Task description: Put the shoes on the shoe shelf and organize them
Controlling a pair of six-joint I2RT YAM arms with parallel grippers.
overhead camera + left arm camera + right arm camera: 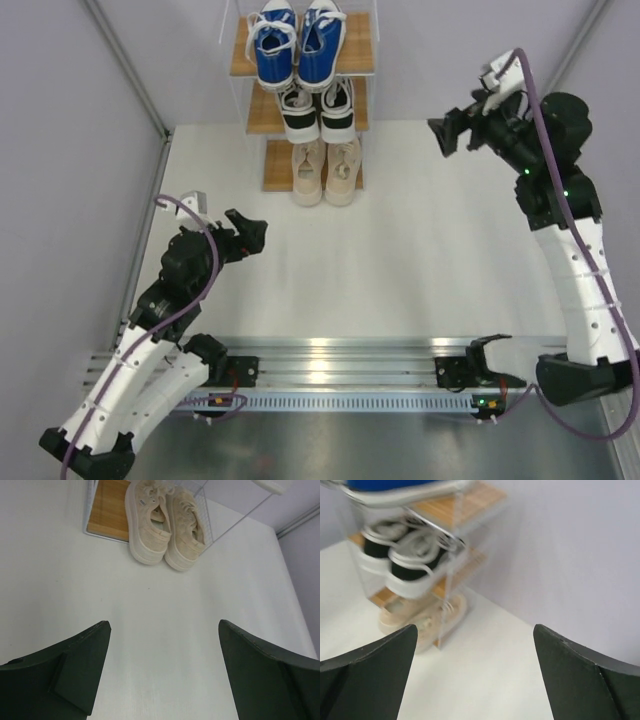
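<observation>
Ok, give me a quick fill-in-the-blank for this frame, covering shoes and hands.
The blue shoes sit on the ___ board of the shelf.
The beige shoes sit on the ___ board.
The left hand and right hand both stand ___, holding nothing.
Missing words: top; bottom; open.

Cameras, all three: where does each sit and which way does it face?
Top external: above and behind, looking down; shows left arm with left gripper, right arm with right gripper, shoe shelf.
Left wrist: on the left arm, facing the beige shoes on the lowest board; own fingers below.
Right wrist: on the right arm, facing the shelf's right side, blurred; own fingers below.
Shared: both wrist views show the beige shoes.
</observation>
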